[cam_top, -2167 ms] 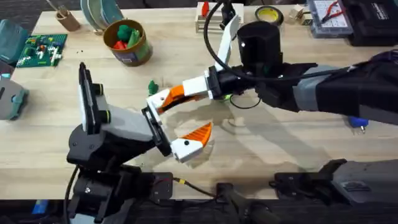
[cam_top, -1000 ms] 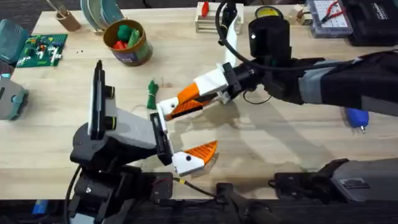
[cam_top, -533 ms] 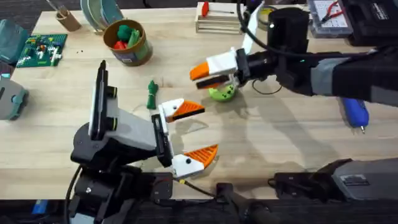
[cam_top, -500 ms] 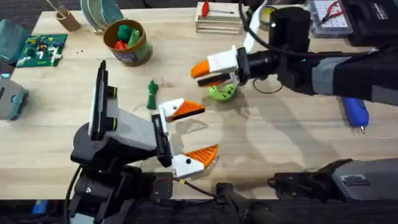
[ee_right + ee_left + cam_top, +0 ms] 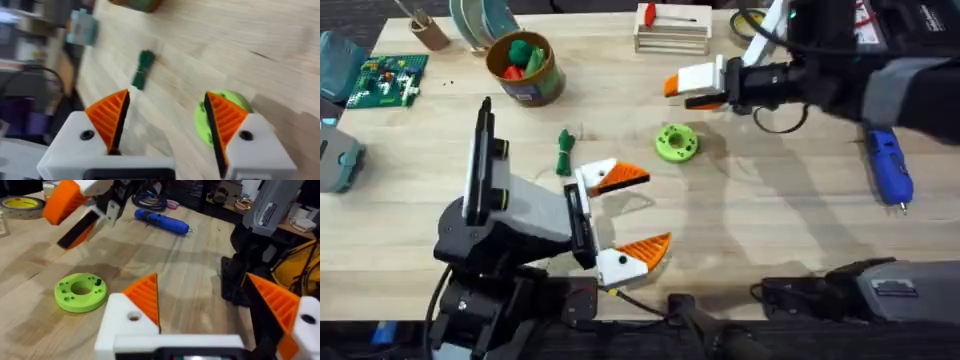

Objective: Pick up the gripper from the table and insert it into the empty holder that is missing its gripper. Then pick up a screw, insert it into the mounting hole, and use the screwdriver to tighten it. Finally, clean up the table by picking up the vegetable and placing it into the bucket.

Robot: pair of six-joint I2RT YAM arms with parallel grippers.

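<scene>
My left gripper (image 5: 638, 212) stands open near the front of the table (image 5: 770, 230). Both of its white holders carry an orange ribbed pad (image 5: 145, 296), and a small hole (image 5: 133, 316) shows in one white mount. My right gripper (image 5: 686, 90) hovers open and empty over the far side, beyond the bright green disc (image 5: 676, 142). The right gripper (image 5: 165, 120) looks down on the dark green vegetable (image 5: 141, 70). That vegetable (image 5: 564, 152) lies left of the disc. The gold bucket (image 5: 525, 68) stands at the far left. At the right lies the blue screwdriver (image 5: 888, 178).
A small dark piece (image 5: 98, 282) sits on the green disc (image 5: 80, 291). A wooden rack with a red-handled tool (image 5: 672, 25), a parts box (image 5: 850, 25) and a yellow tape roll (image 5: 20, 202) line the far edge. A green board (image 5: 388, 80) lies far left.
My right gripper has drawn away from the left gripper's upper finger, moving right and toward the far edge, which uncovers the green disc. The left gripper has barely moved.
</scene>
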